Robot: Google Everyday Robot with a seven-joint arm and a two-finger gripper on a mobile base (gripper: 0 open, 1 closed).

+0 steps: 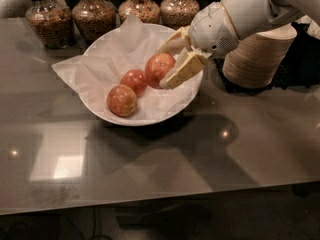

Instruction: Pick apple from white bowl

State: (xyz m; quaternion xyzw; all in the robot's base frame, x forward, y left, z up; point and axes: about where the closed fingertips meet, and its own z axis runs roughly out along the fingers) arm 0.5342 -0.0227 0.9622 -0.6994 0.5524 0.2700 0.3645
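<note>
The white bowl [186, 101], lined with crinkled white paper, sits on the dark table at the back centre. My gripper [165, 67] reaches in from the right, with one cream finger in front of the pinkish-red apple [158, 67] and one behind it. It is shut on the apple and holds it a little above the paper at the bowl's right side. A smaller, darker red apple [134, 80] and a yellow-orange mottled apple [122, 100] lie in the bowl to its left, apart from the gripper.
Several glass jars of grain [94, 18] stand in a row behind the bowl. A stack of tan disposable bowls [260, 59] stands on a dark mat to the right, under my arm. The table's front edge runs along the bottom.
</note>
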